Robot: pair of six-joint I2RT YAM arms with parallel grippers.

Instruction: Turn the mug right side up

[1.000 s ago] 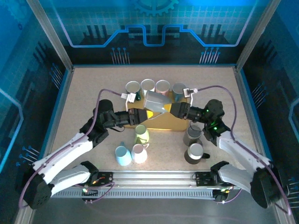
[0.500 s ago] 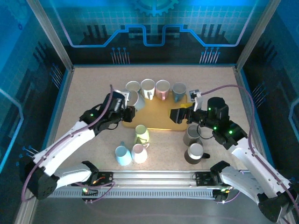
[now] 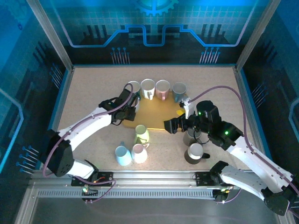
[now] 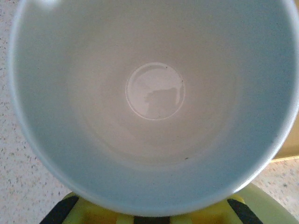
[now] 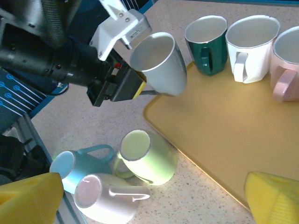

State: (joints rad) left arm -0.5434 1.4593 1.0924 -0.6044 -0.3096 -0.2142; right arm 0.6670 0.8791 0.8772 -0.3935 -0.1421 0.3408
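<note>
With the right fingers (image 3: 169,125) now released, spread wide and empty, the left fingers (image 5: 125,87) alone clamp the mug (image 5: 161,65), mouth tilted upward just ahead of them over the tray (image 3: 159,112) corner, so seemingly only setting down remains.

blue-tinted light, soft close-up blur

both arms (image 3: 84,128) are wearing white shells with black joints; purple cables (image 3: 219,87) are trailing behind each pincer (image 3: 169,125); yellow fingertips (image 5: 28,193) are showing at its front.
</note>
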